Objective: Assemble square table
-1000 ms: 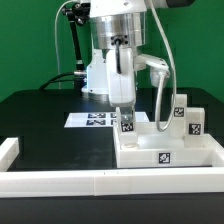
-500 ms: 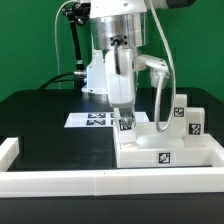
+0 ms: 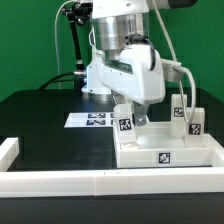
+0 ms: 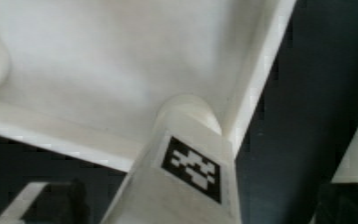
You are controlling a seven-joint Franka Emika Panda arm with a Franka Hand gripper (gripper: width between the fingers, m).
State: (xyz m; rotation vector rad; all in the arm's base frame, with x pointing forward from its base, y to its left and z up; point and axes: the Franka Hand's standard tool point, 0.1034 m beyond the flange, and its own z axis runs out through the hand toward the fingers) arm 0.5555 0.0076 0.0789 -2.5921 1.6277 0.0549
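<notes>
The white square table top [image 3: 165, 152] lies on the black table at the exterior view's right. One white tagged leg [image 3: 125, 124] stands upright at its near left corner. My gripper [image 3: 129, 114] straddles this leg from above with the hand turned to one side. In the wrist view the leg [image 4: 185, 160] rises between my fingers [image 4: 19, 205], with a dark gap on each side, so the gripper is open. The top's raised rim [image 4: 247, 90] runs behind the leg. Two more legs [image 3: 178, 111] [image 3: 196, 123] stand at the top's far right.
The marker board [image 3: 93, 119] lies flat on the table behind the top, to the exterior view's left. Long white border rails [image 3: 60, 181] run along the front, with a corner piece [image 3: 8, 150] at the left. The robot base [image 3: 100, 75] stands at the back.
The hand has swung round about the leg, still pointing almost straight down. The leg's tag still faces the same way.
</notes>
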